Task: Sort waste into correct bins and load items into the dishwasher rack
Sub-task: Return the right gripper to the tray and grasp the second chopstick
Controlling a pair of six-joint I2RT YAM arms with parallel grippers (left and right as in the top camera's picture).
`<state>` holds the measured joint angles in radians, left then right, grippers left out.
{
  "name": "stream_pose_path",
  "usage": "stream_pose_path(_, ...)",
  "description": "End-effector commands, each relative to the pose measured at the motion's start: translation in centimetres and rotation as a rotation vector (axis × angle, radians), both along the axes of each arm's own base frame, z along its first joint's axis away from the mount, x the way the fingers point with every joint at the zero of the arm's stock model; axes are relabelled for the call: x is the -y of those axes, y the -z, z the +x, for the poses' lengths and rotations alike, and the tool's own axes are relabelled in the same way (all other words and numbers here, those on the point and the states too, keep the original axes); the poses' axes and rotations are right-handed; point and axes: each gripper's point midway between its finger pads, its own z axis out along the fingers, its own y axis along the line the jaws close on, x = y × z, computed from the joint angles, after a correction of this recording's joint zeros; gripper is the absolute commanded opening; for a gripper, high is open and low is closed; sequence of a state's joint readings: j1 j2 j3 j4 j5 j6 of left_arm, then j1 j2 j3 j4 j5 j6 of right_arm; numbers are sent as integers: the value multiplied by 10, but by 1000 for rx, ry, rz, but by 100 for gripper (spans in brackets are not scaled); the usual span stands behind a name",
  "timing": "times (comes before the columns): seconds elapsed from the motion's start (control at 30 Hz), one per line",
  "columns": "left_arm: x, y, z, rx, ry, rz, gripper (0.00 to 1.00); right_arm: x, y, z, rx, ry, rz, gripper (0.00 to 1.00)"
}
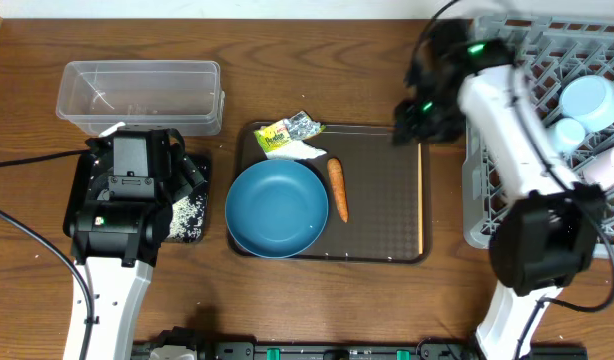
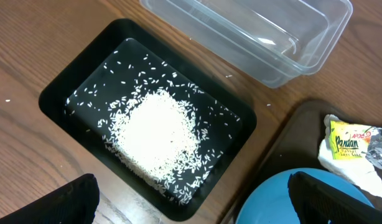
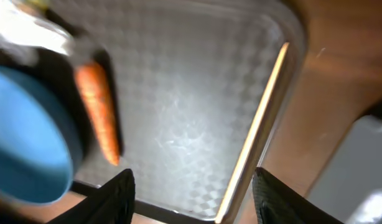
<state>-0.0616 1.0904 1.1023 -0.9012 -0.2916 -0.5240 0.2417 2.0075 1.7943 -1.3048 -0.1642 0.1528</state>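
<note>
Both pincers open and empty above the worktop

Overhead: mid-worktop, the tapered carrot [image 1: 337, 188] lies on the textured brown tray [image 1: 387, 200], its tip toward the robot-side edge. Left wrist: the left pincer [image 2: 197, 199], spread wide, hangs over loose rice [image 2: 157, 134] in the black tray [image 2: 73, 81]. Right wrist: the right pincer [image 3: 194, 196] is spread, grasping nothing.

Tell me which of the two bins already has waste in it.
The shallow black tray: a heap of white rice lies in it. The clear tub beside it holds nothing.
</note>
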Motion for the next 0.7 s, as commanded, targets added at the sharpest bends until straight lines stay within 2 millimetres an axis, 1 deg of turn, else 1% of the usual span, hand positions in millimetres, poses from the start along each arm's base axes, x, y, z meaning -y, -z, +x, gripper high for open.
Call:
stream_pose_path(0.0, -3, -6, 1, 14, -15, 7, 100, 10, 26, -17, -36, 104, -152, 60)
stream_pose_path(0.07, -3, -6, 1, 14, -15, 7, 100, 7, 41, -28, -66, 120, -164, 60)
stream_pose_path(0.13, -3, -6, 1, 14, -15, 7, 100, 8, 54, -35, -84, 121, -172, 59)
stream_pose_path(0.27, -3, -6, 1, 14, -15, 7, 100, 19, 74, -42, -99, 147, -203, 60)
stream_pose_path(0.43, -3, -6, 1, 14, -15, 7, 100, 26, 90, -48, -112, 163, -207, 63)
stream_pose_path(0.67, -3, -6, 1, 14, -15, 7, 100, 27, 106, -52, -106, 166, -197, 63)
